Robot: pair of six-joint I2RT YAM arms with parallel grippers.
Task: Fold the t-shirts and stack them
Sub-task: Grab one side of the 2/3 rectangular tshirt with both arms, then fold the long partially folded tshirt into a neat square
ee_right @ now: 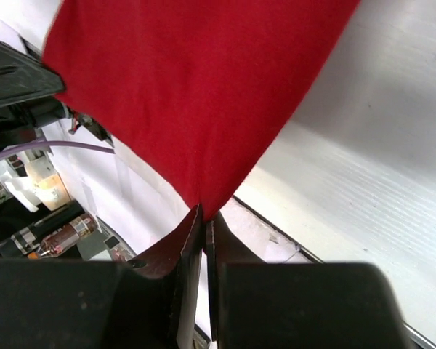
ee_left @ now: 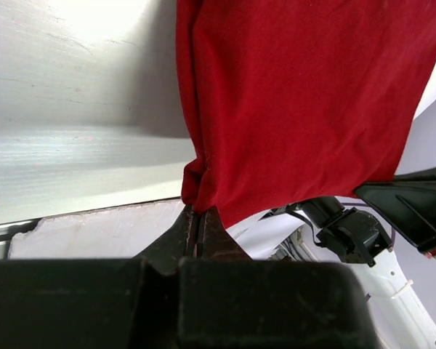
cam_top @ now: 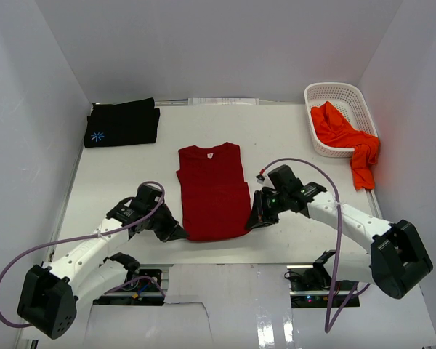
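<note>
A dark red t-shirt (cam_top: 212, 190) lies mid-table with its near hem lifted, sleeves folded in, collar toward the far side. My left gripper (cam_top: 180, 233) is shut on its near left hem corner (ee_left: 196, 195). My right gripper (cam_top: 250, 225) pinches the near right hem corner (ee_right: 206, 203), jaws nearly together. A black t-shirt (cam_top: 122, 123) with a small blue print lies folded at the far left. An orange-red t-shirt (cam_top: 345, 138) spills out of the white basket at the far right.
The white slotted basket (cam_top: 340, 93) stands at the far right corner beside the right wall. White walls close in the table on three sides. Purple cables loop from both arms near the front edge (cam_top: 225, 258).
</note>
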